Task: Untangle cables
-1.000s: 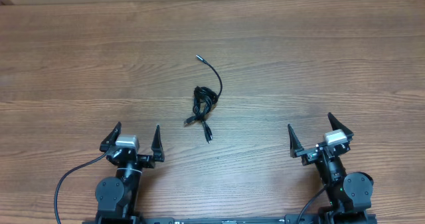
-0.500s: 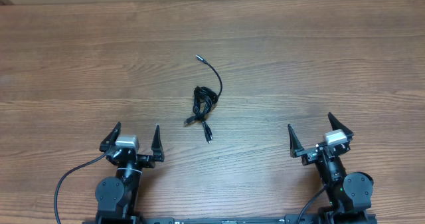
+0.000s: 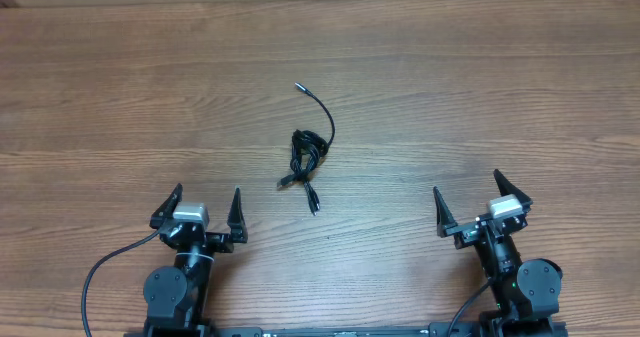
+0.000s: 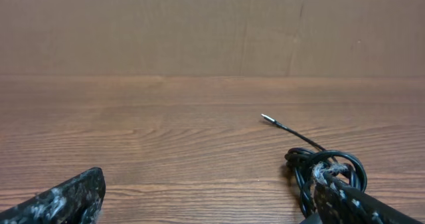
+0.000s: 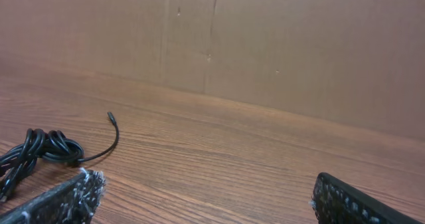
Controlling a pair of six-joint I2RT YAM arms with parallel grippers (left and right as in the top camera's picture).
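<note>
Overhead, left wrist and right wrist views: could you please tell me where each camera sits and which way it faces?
Overhead: above the table, looking straight down; left gripper and right gripper, both open, at the near edge.
Left wrist: low over the table, facing the far wall; its own fingers at the bottom corners.
Right wrist: likewise, its own fingers below.
Shared: all show the cables.

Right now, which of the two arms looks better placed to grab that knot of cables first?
Left, probably. The left gripper sits nearer the cables than the right gripper does, and both are open and empty, so distance decides.
</note>
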